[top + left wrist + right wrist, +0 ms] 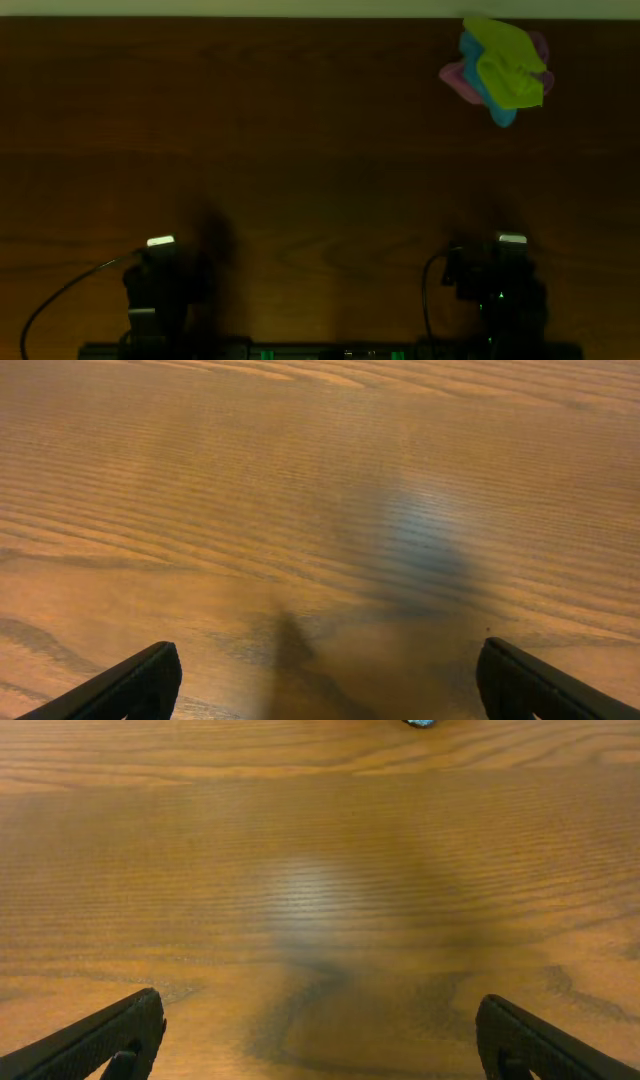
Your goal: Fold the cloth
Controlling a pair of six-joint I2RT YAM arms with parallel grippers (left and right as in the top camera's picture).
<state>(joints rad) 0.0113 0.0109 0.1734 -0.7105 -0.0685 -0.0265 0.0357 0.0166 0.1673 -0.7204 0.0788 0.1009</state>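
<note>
**Green Cloth Sits Bunched Up in the Far Corner**

The cloth point(510, 65) is lime green. It lies at the far right corner of the brown wood table point(300, 150). It is not flat. It is all scrunched up in a lump. Its long side runs on a slant, from the far left down to the near right. One thin end pokes up toward the back edge of the table. The fat end points back toward the robot's right side.

The green cloth lies on top of two other cloths. A blue cloth point(500, 112) peeks out under it at the near side. A purple cloth point(455, 75) sticks out on the left and a little on the right.

Both arms sit at the near edge of the table, well apart from the heap.

The view from above is the only one that shows the green cloth.

The left wrist view shows the left gripper point(325, 680). Its two black fingers point(140, 685) are spread wide and hold nothing. Only bare wood shows between them.

The right wrist view shows the right gripper point(320, 1035), also spread wide and holding nothing. At the very top edge of this view, a tiny bit of the blue cloth point(420, 723) shows.
</note>
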